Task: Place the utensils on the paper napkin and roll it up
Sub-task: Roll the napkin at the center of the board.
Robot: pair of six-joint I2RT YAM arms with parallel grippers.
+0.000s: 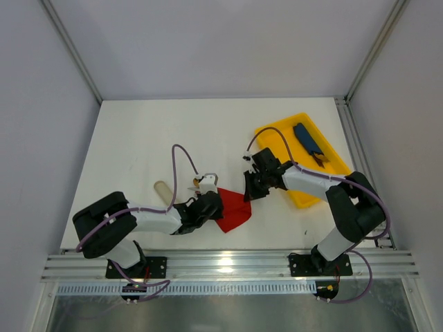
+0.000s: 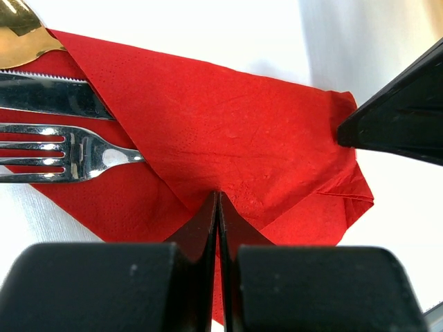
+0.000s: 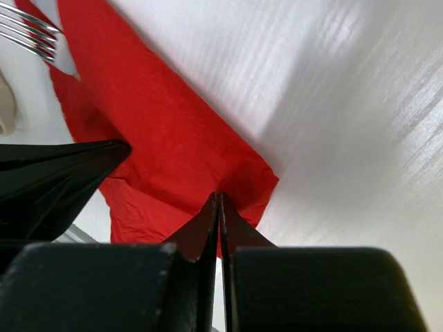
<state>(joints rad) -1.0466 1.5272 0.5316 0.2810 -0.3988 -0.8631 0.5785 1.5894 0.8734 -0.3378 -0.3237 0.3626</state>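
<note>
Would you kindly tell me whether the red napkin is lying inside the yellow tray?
No, the red napkin lies on the white table, to the left of the yellow tray and outside it.

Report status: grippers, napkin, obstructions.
Both shut: left gripper, right gripper, tips on napkin. Napkin folded over fork, knife, spoon handles. Nothing blocking.

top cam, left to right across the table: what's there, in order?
beige sleeve → left gripper → red napkin → yellow tray. The right gripper is left out because it overlaps the napkin's right edge.
</note>
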